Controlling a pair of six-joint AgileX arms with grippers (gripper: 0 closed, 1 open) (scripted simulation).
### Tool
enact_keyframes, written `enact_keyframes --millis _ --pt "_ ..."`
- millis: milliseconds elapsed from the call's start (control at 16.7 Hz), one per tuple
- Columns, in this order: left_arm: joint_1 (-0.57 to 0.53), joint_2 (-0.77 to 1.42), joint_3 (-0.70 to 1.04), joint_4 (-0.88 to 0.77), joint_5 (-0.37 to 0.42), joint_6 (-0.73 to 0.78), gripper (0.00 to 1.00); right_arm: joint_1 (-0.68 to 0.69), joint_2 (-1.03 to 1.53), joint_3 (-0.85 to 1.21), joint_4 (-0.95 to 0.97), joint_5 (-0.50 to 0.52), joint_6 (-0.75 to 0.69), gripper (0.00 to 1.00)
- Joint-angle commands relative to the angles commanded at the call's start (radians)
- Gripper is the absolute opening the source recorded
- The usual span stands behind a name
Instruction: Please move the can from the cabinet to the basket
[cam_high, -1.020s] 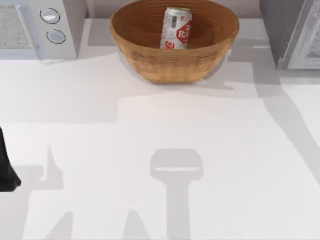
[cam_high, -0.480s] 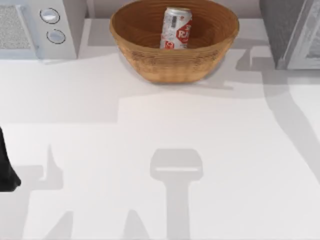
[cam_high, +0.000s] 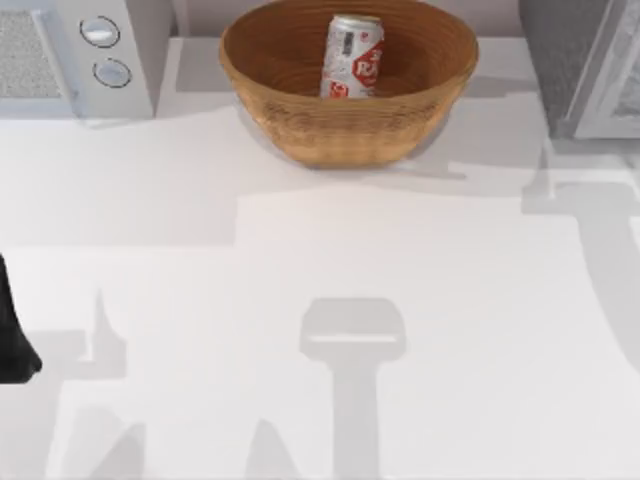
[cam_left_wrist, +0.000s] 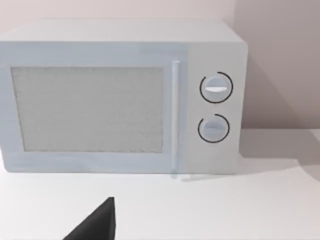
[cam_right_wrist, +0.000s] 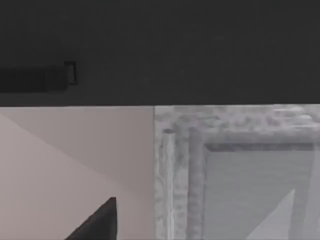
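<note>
The silver can (cam_high: 352, 57) with its red label stands upright inside the tan wicker basket (cam_high: 300, 120) at the back middle of the table. The dark-grey speckled cabinet (cam_high: 565, 60) sits at the back right, and its pale framed door (cam_right_wrist: 240, 175) fills part of the right wrist view, seen from close by. A dark part of my right gripper (cam_right_wrist: 97, 225) shows in that view, with nothing held in sight. My left arm (cam_high: 12, 340) rests at the table's left edge, and a dark part of my left gripper (cam_left_wrist: 97, 225) faces the white appliance.
A white appliance with two round knobs (cam_high: 105, 50) stands at the back left and appears again as the appliance (cam_left_wrist: 120, 100) in the left wrist view. Arm shadows lie across the white table (cam_high: 320, 240) in front of the basket.
The shadow near the cabinet has slid to the right and forward across the table. The can, the basket and the left arm have stayed where they were.
</note>
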Motion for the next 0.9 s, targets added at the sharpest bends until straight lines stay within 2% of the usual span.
enact_keyframes --millis 600,900 --pt "0.0 0.0 0.0 0.0 0.0 0.0 1.0 -0.155 -0.638 -0.864 0.179 -0.181 -0.004 1.0" --pt "0.0 0.0 0.0 0.0 0.0 0.0 1.0 -0.202 -0.828 -1.108 0.228 -0.236 -0.006 1.0"
